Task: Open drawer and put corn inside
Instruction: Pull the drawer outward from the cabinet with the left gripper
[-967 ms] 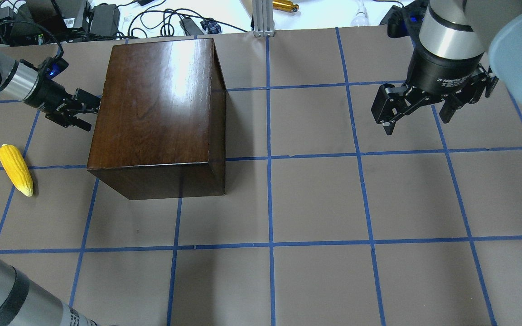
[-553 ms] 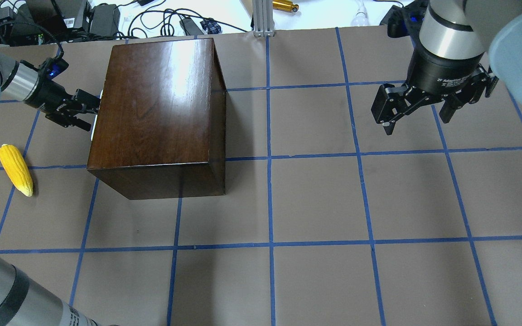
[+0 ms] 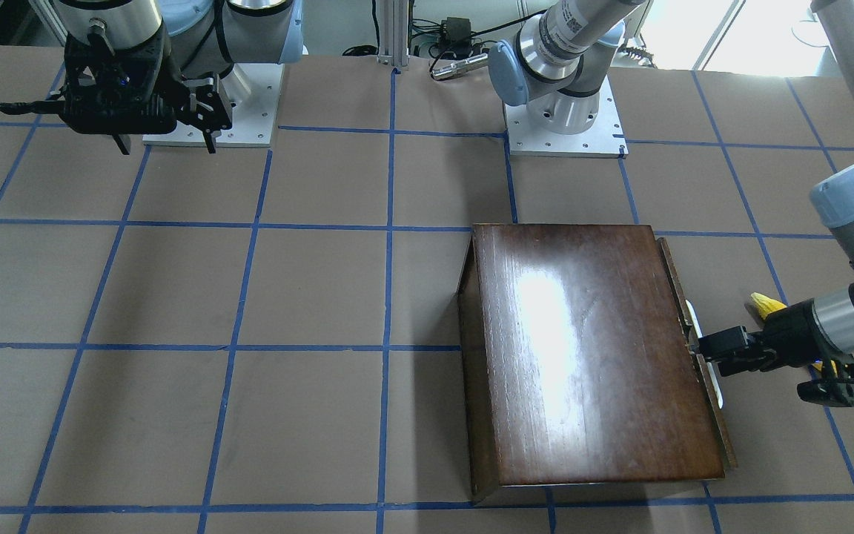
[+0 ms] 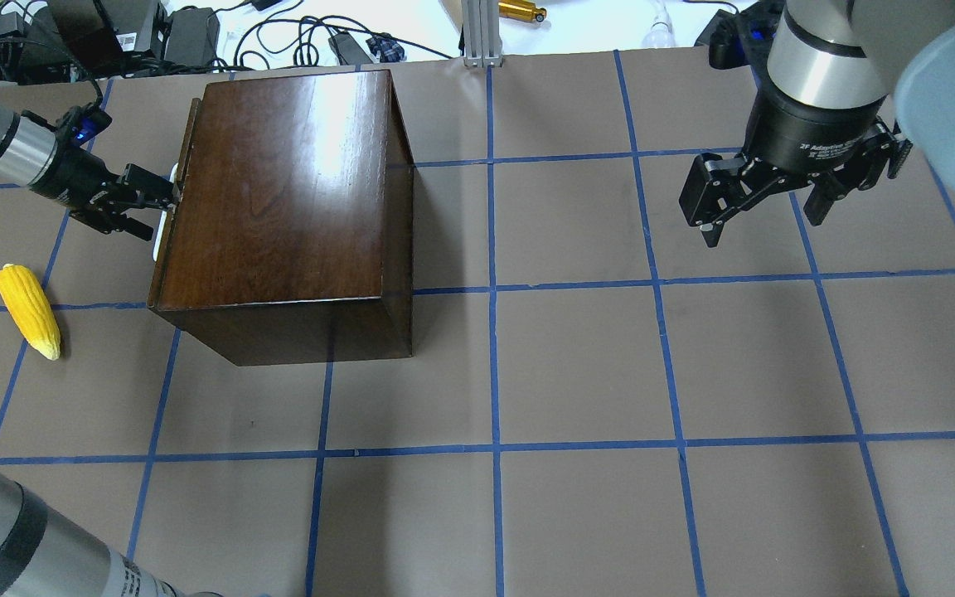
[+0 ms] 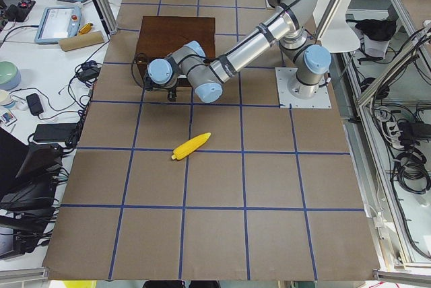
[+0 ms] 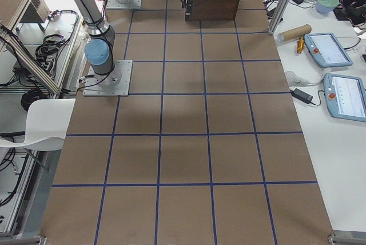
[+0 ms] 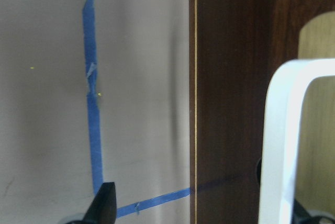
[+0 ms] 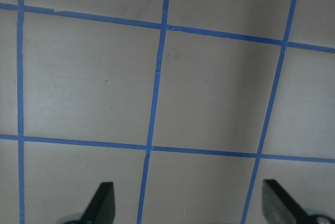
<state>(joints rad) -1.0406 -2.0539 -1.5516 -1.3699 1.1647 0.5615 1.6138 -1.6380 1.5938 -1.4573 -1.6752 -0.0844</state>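
Drawer [image 3: 722, 426] now slightly out, leftward; corn [image 4: 27, 311] at a slant to its front.

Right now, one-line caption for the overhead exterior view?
Left end effector at the drawer pull, drawer barely open; corn on the table nearby; right end effector open, idle.

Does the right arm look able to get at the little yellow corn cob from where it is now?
Probably not easily. The small yellow plastic corn cob lies far to the robot's left, and the large glossy dark-brown wooden box stands between it and the right end effector.
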